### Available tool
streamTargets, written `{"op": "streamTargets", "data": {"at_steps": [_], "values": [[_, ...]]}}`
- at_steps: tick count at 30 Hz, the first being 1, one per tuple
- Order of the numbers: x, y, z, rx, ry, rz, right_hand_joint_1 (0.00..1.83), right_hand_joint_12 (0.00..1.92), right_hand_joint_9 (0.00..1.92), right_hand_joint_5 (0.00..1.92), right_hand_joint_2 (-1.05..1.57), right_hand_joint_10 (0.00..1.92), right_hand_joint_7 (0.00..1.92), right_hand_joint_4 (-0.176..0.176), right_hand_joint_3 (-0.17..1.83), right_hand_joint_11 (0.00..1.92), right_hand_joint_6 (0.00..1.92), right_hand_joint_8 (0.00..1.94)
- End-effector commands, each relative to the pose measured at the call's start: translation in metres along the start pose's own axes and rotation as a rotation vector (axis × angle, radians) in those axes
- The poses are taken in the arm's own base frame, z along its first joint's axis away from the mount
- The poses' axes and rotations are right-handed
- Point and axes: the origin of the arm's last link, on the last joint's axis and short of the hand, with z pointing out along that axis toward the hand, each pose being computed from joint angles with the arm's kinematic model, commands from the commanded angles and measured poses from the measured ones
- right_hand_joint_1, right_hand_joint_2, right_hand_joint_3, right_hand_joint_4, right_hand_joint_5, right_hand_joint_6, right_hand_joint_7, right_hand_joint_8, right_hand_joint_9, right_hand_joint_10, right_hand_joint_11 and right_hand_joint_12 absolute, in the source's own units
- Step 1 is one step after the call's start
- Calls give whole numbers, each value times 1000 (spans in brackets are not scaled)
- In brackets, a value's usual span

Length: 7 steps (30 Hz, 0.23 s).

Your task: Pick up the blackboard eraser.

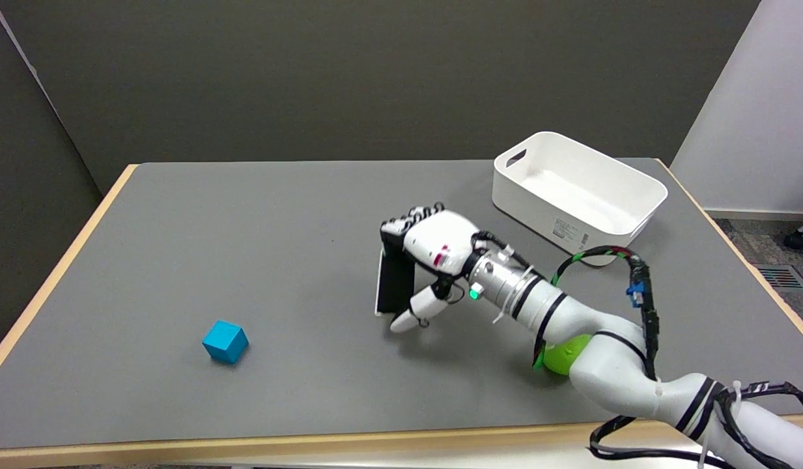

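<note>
Gripping: the blackboard eraser [396, 280] sits in the grasp of the right hand [434, 251], fingers [411, 221] curled over its far end and the thumb [414, 312] reaching along its near end.
Eraser position: near the middle of the table [245, 228], held up with one long edge down, black body facing the camera, a thin white face showing along its left side.
Long axis: runs roughly from the far side of the table toward the near side, leaning slightly; the hand spans it end to end.
Direction from hand: the eraser lies just to the picture's left of the palm, touching it; the wrist and arm trail off to the lower right.
Contact with table: its lower edge is held clear above the surface.
Judgement: the grasp seems made, and the lift is already under way; the thumb's hold at the near end is the likely weak point.
Blue cube [225, 341]: well apart, toward the near left.
White bin [626, 225]: far right, away from the hand.
Green object [564, 355]: mostly hidden beneath the forearm.
</note>
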Motion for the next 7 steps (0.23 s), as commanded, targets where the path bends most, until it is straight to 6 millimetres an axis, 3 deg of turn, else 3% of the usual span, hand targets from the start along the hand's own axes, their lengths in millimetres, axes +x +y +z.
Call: {"op": "streamTargets", "data": {"at_steps": [1, 7], "values": [[74, 46, -6, -138, 215, -205, 1183, 1840, 766, 573, 1202, 1357, 810, -176, 171, 426, 1428, 1555], [98, 93, -18, -289, 248, -294, 1186, 1844, 769, 583, 1184, 1359, 819, -176, 197, 445, 1421, 1544]]}}
